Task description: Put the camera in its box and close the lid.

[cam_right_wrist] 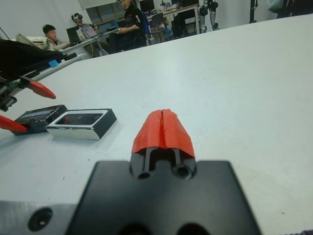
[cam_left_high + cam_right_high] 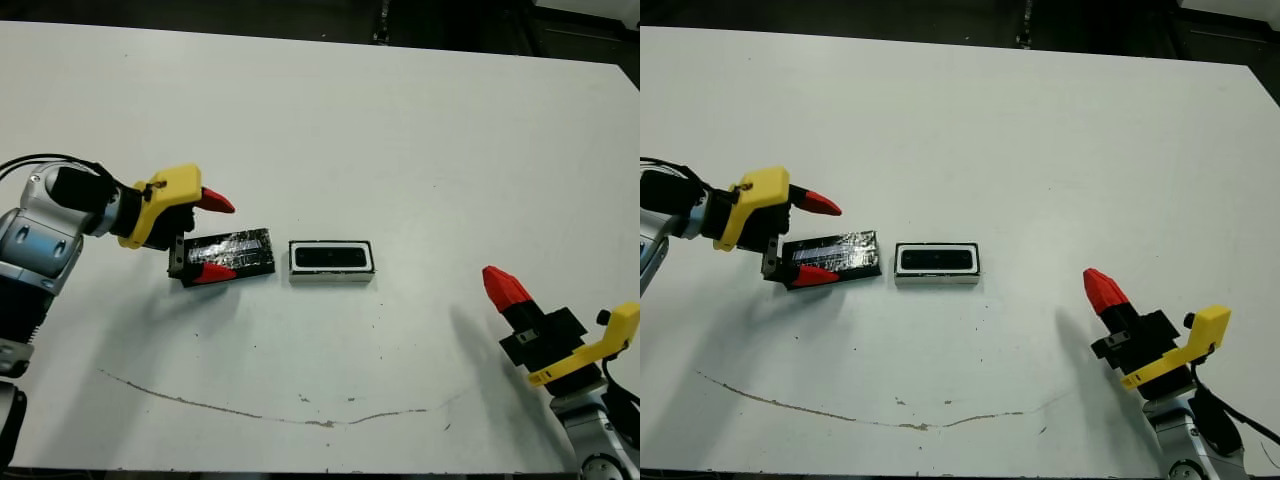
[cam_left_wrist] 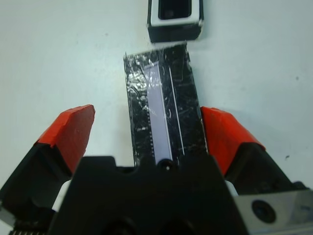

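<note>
Plainly, the small slim black bar-shaped camera lies inside the shallow rectangular box with the thin black rim and white lining, which sits near the middle of the white desk. Just to the robot's left of the box, end to end with it and slightly apart, lies the flat black rectangular lid with its glossy silver-green speckled surface, flat on the desk and turned a little askew. No brand, label or writing can be read on the lid, the box or the camera.

The left gripper is spread wide over the far end of the lid, one red fingertip on each long side; in the wrist view one tip is at the lid's edge and the other stands clear, so nothing is clamped. The right gripper is well apart at the desk's near right, its red tips pressed together and empty. People sit at desks in the background.
</note>
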You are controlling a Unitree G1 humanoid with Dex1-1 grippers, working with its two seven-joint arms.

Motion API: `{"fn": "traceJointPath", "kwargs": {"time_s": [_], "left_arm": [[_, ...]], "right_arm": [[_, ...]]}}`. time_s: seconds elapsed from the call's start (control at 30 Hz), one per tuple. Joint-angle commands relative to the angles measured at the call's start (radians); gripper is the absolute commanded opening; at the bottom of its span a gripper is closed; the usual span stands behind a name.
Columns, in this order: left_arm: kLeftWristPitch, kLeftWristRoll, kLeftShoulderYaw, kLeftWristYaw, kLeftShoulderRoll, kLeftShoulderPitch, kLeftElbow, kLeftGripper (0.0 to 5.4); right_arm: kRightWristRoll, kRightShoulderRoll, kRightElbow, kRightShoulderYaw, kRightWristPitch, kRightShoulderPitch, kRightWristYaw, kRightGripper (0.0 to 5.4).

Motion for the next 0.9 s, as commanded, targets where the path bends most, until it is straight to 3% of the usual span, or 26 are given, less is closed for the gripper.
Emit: {"fn": "traceJointPath", "kwargs": {"time_s": [0.03,0.37,0.53,0.77,0.9], "left_arm": [[-0.036,0.019,-0.005,-0.005,0.018,-0.004,0.009,5.4],[-0.087,0.035,-0.008,-0.014,0.025,0.019,0.008,5.4],[-0.049,0.022,0.0,-0.017,0.02,0.028,0.024,5.4],[0.097,-0.019,-0.001,-0.041,0.01,0.025,0.019,5.4],[0.099,-0.002,-0.013,-0.042,0.019,0.025,0.0,5.16]], "right_arm": [[0.011,-0.018,0.009,-0.012,0.001,0.007,0.007,0.02],[0.02,-0.017,0.014,-0.01,-0.012,0.012,0.022,0.02],[0.01,-0.014,0.027,-0.009,-0.035,0.013,0.03,0.02],[0.024,-0.024,0.019,-0.011,-0.012,0.016,0.022,0.02],[0.018,-0.024,0.027,-0.012,-0.029,0.011,0.029,0.0]]}}
